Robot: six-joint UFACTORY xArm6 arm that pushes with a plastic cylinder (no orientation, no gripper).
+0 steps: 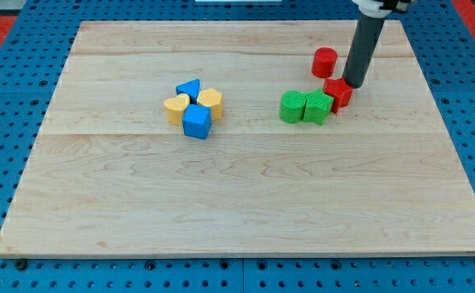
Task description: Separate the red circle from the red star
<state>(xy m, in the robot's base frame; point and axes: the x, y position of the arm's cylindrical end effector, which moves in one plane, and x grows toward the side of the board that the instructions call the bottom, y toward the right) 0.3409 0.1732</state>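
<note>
The red circle point(324, 62), a short red cylinder, stands at the view's upper right of the wooden board point(237, 195). The red star point(337, 92) lies just below and right of it, with a small gap between them. My tip point(355, 85) is at the red star's upper right edge, right of the red circle. The dark rod rises from there to the view's top. A green circle point(292, 107) and a green star-like block point(318, 107) sit side by side, touching the red star's lower left.
A cluster sits left of centre: a blue triangle point(189, 88), two yellow blocks point(176, 107) point(211, 102) and a blue block point(197, 122). Blue pegboard point(10, 98) surrounds the board.
</note>
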